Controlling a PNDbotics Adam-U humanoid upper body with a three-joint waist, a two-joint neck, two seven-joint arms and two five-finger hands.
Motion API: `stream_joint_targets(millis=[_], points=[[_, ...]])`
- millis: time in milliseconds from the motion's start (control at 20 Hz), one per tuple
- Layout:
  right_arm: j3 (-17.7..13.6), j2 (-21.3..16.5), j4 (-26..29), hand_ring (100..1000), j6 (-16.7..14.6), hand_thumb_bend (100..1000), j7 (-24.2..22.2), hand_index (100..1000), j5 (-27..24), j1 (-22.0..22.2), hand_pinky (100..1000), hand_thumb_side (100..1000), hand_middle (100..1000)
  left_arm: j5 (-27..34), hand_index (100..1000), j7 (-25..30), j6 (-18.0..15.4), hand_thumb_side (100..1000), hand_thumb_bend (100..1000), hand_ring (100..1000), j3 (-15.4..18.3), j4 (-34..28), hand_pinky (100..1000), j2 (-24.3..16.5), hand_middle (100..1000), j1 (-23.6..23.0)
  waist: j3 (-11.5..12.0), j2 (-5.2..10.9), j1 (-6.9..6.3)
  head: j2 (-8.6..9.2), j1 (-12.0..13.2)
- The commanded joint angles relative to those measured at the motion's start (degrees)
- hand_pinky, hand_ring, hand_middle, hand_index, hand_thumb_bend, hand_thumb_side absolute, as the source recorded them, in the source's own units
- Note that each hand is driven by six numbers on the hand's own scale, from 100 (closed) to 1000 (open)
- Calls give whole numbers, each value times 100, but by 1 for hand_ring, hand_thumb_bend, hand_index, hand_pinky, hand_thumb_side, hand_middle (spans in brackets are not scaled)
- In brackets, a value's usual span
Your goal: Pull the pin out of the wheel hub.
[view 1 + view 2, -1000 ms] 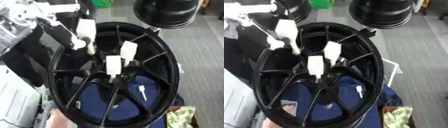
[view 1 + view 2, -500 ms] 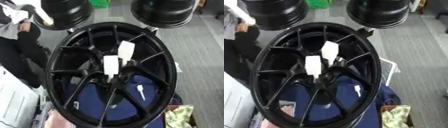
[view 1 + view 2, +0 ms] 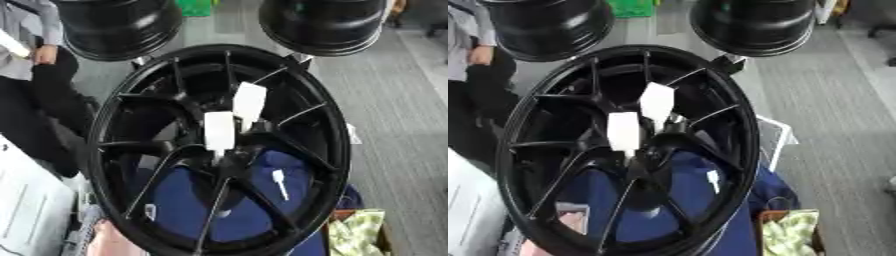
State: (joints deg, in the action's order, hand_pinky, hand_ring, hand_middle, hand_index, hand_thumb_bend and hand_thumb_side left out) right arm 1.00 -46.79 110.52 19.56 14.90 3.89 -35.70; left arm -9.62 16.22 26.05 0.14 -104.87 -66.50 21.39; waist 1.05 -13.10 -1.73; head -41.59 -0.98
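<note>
Neither robot hand shows in either view, so their pose and state cannot be told. The black wheel [image 3: 219, 150] fills the middle, standing tilted, its lower rim cut off by the bottom edge. Two white pins stick out at the hub [image 3: 229, 150]: one [image 3: 219, 131] just left of centre, another [image 3: 249, 101] above and to its right. A smaller white piece [image 3: 280, 182] shows between the lower spokes against blue cloth [image 3: 262, 200]; what it is remains unclear. Two more black wheels [image 3: 325, 22] stand behind, cut off at the top.
</note>
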Motion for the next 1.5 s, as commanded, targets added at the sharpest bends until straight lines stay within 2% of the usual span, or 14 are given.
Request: stream_joint_targets(millis=[50,150,250,300,350,400,500,700,1000,1150,1200,1300,1350,1500], points=[[-117,-231,26,737,-11,100,48,832,7,-49,893,524,773,73,553,-174,-74,100,100,529,248,234,554,-128,473,-122,8,-2,-14,87,-40],[-125,-222,25,736,-18,100,52,832,5,-53,893,524,773,137,576,-163,-211,100,100,542,231,272,566,-95,491,-218,10,1,-1,98,-57],[-124,-209,24,736,-26,100,47,832,3,-60,893,524,772,175,669,-87,-350,165,205,605,207,306,620,-79,564,-263,12,5,11,113,-59],[-122,-205,22,736,-28,100,42,832,3,-62,893,524,773,184,737,-25,-417,222,276,662,199,334,665,-72,631,-274,13,6,14,115,-57],[-123,-203,20,736,-29,100,39,833,5,-65,893,524,773,168,826,71,-498,329,376,751,184,354,727,-71,738,-292,14,5,16,116,-54],[-125,-201,18,736,-30,100,38,832,7,-65,893,524,773,128,893,174,-579,465,484,818,181,369,787,-70,808,-307,15,5,17,115,-55],[-127,-196,11,735,-31,100,40,832,5,-60,893,524,772,-4,946,297,-706,587,560,880,216,391,839,-61,869,-321,21,4,18,114,-66],[-122,-184,1,735,-37,100,46,832,-10,-60,893,524,772,-283,952,142,-691,603,571,885,335,533,830,-27,873,-277,27,5,14,97,-66],[-130,-195,-3,736,-49,100,65,833,-22,-70,893,524,773,-273,921,-99,-691,600,550,854,375,599,801,15,835,-229,25,10,20,81,-71],[-136,-204,-3,736,-51,100,66,833,-16,-76,893,525,773,-219,889,-271,-680,590,516,824,414,573,770,33,795,-171,29,17,25,77,-72],[-138,-205,-2,736,-52,100,65,833,-15,-81,893,525,773,-157,874,-374,-703,603,474,805,440,536,747,55,775,-133,32,19,26,76,-74],[-140,-205,3,737,-56,100,63,833,-17,-97,892,525,773,93,859,-771,-818,625,411,787,531,383,724,139,759,-24,42,23,32,73,-83],[-137,-205,5,737,-57,100,61,833,-18,-113,892,525,773,277,844,-1085,-889,632,350,771,595,293,696,206,750,52,45,28,36,72,-81],[-130,-186,34,740,-83,100,56,834,-1,-215,891,525,775,1083,848,-2511,-1047,625,313,765,740,-13,673,564,752,317,41,47,42,80,-35]])
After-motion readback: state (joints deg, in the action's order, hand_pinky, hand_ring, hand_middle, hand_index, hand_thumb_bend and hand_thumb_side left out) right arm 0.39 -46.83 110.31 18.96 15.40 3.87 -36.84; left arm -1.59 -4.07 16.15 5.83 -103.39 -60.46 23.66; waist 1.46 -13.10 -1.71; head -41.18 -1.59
